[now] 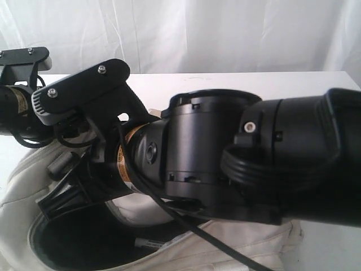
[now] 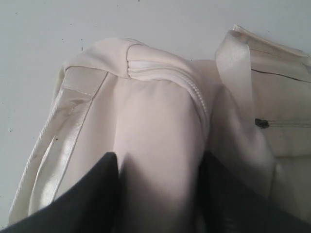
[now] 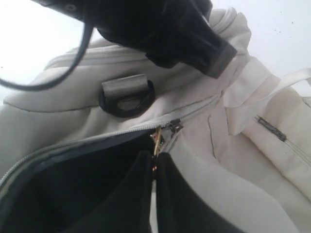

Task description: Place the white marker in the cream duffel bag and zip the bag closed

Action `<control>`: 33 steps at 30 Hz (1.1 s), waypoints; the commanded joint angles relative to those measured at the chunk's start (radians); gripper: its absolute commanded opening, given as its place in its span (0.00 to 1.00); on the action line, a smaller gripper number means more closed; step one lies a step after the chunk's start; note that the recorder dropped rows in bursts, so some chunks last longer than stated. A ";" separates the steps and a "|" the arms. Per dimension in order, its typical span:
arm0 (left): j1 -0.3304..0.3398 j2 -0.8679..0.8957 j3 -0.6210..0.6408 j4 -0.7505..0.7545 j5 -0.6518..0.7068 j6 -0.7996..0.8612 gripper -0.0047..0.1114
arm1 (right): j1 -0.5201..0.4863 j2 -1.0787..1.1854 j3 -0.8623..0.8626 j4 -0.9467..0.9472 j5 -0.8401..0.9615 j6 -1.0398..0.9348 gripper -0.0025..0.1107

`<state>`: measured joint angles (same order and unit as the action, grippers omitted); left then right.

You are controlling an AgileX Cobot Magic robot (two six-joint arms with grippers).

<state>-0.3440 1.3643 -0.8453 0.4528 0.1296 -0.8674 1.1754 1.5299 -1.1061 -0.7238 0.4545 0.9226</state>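
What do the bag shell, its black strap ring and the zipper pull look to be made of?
Cream duffel bag: soft matte woven fabric; it folds and creases. Strap ring: smooth and black, probably moulded plastic. Zipper pull: brassy glint, likely metal.

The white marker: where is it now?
Exterior view, bottom centre-left: the white marker lies inside the dark opening of the cream duffel bag, under the robot arm.
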 commanded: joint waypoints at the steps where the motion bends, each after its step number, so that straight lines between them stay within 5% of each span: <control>1: 0.002 0.010 -0.005 -0.003 -0.031 -0.020 0.28 | 0.002 -0.016 0.003 -0.009 -0.024 -0.010 0.02; 7: 0.002 0.010 -0.005 -0.003 -0.114 -0.037 0.04 | 0.002 -0.016 0.003 0.017 -0.024 -0.010 0.02; 22: 0.014 0.010 -0.005 -0.003 -0.161 -0.034 0.04 | 0.109 -0.016 0.003 0.078 0.001 -0.027 0.02; 33: 0.106 0.010 -0.005 -0.003 -0.168 -0.040 0.04 | 0.220 -0.040 0.003 0.117 0.085 -0.052 0.02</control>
<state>-0.2692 1.3789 -0.8453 0.4366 0.0000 -0.9033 1.3630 1.5172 -1.1061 -0.6403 0.5282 0.8852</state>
